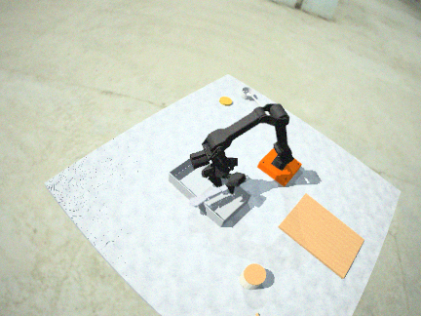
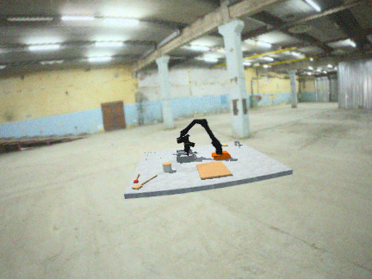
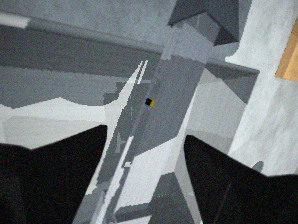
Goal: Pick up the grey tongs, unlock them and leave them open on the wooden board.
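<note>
The grey tongs [image 1: 197,201] [image 3: 175,90] lie across the roasting tin [image 1: 182,187] [image 2: 186,159] [image 3: 50,56], with one pale end beyond its near wall. In the wrist view they run slantwise from lower left to upper right; their arms look close together. My gripper [image 1: 225,184] [image 2: 187,152] [image 3: 146,136] points down over the tin. It is open, its two black fingers on either side of the tongs in the wrist view, with a gap to them. Its exact height above the tongs cannot be told. The wooden board [image 1: 322,236] [image 2: 214,170] [image 3: 289,62] is bare.
The arm's orange base [image 1: 270,167] [image 2: 221,156] stands behind the board, to the right of the tin. A lidded round pot [image 1: 254,276] [image 2: 167,167] stands near the board. A yellow disc [image 1: 225,100] lies at the far corner. A wooden utensil [image 2: 148,181] and a red-ended one [image 2: 136,181] lie at the left edge.
</note>
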You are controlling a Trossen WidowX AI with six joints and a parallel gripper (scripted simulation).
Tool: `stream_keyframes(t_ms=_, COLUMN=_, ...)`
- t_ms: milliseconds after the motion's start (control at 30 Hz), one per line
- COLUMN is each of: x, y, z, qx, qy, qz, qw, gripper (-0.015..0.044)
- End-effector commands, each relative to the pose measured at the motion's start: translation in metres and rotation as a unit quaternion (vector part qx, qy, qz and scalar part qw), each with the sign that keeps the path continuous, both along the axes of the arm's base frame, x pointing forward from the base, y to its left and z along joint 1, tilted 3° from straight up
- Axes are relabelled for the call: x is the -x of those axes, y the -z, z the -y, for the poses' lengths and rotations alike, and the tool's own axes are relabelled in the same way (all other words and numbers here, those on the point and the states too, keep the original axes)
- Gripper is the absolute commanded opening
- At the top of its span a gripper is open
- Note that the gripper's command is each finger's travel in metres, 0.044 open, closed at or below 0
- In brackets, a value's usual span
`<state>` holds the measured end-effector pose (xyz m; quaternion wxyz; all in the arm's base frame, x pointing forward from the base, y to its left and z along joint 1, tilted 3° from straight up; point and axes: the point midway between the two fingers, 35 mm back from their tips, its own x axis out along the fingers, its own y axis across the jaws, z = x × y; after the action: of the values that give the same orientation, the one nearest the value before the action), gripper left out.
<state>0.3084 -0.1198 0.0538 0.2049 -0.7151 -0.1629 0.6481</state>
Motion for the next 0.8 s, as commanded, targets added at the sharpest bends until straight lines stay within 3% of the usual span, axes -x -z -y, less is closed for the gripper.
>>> stream_keyframes(t_ms=0, x=0.0015, y=0.0079, z=-0.0061, qx=-0.005, qy=0.003, qz=-0.004, qw=1.000, gripper=0.0260)
stream_keyframes(t_ms=233, x=0.0016, y=0.0139, z=-0.0103, qx=-0.006, qy=0.003, qz=-0.004, qw=1.000, gripper=0.0260)
stream_keyframes(t_ms=367, x=0.0000, y=0.0098, z=-0.0069, qx=-0.001, qy=-0.001, qz=-0.001, qw=1.000, gripper=0.0155)
stream_keyframes(t_ms=767, x=0.0000, y=0.0098, z=-0.0069, qx=-0.001, qy=-0.001, qz=-0.001, qw=1.000, gripper=0.0075)
